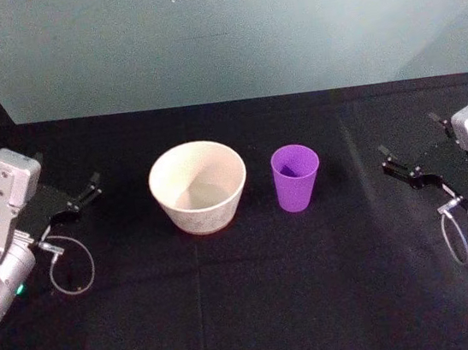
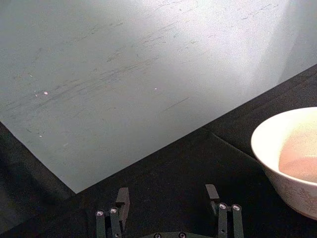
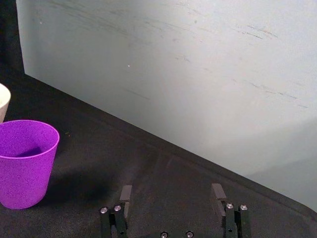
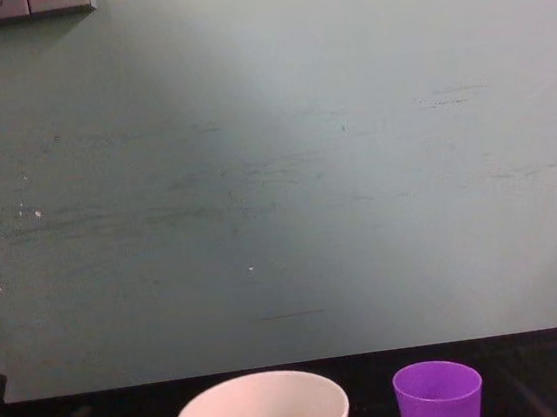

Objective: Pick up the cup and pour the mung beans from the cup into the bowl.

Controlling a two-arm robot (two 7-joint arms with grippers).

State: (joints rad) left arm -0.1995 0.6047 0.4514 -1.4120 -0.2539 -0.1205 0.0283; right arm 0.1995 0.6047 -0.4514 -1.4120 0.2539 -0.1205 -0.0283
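Note:
The purple cup (image 1: 296,177) stands upright on the black cloth, just right of the white bowl (image 1: 198,186). A darker patch lies low inside the cup; I cannot make out the mung beans as grains. The bowl's inside looks bare. My left gripper (image 1: 93,187) rests open at the table's left, a hand's width from the bowl (image 2: 292,153). On the far right my right gripper (image 1: 385,160) is open too, apart from the cup (image 3: 25,168). Both wrist views show the fingers spread with nothing between them, left gripper (image 2: 167,194) and right gripper (image 3: 172,192).
A black cloth (image 1: 252,311) covers the table, with open room in front of the bowl and cup. A pale teal wall (image 4: 274,169) rises right behind the table's back edge. Cable loops hang at both wrists.

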